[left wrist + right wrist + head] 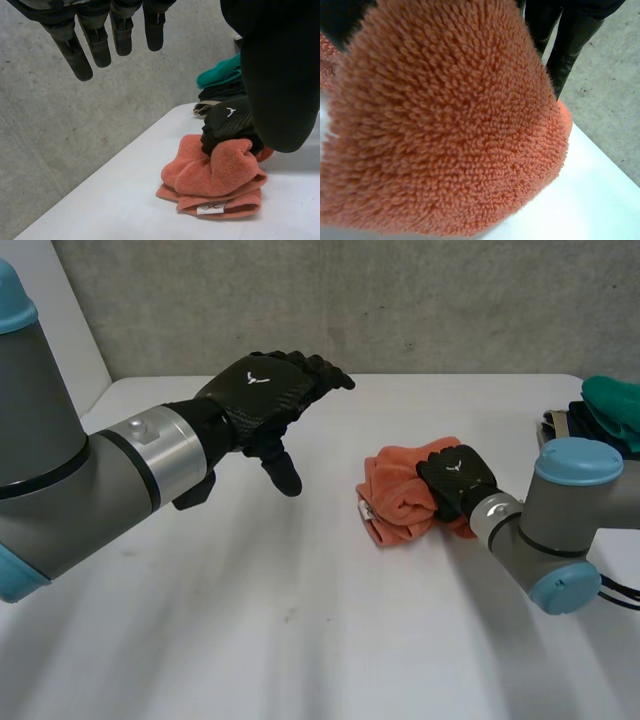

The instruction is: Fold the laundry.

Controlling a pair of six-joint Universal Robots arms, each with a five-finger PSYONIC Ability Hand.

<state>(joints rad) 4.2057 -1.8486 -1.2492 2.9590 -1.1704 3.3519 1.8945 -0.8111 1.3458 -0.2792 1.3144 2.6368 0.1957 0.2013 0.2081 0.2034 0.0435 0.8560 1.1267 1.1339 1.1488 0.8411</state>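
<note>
Nearest, the left arm [60, 470] held its left robot hand [265, 390] above the tabletop [300, 620], fingers spread, empty. Right of centre, the right robot hand [457, 480] clamped the bunched orange towel [395, 495]; piled green and dark clothes [612, 410] lay far right.

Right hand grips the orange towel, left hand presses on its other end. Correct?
No. The right hand does grip the orange towel, but the left hand is not on it: the head view shows it open in the air above the table, apart from the towel.
</note>
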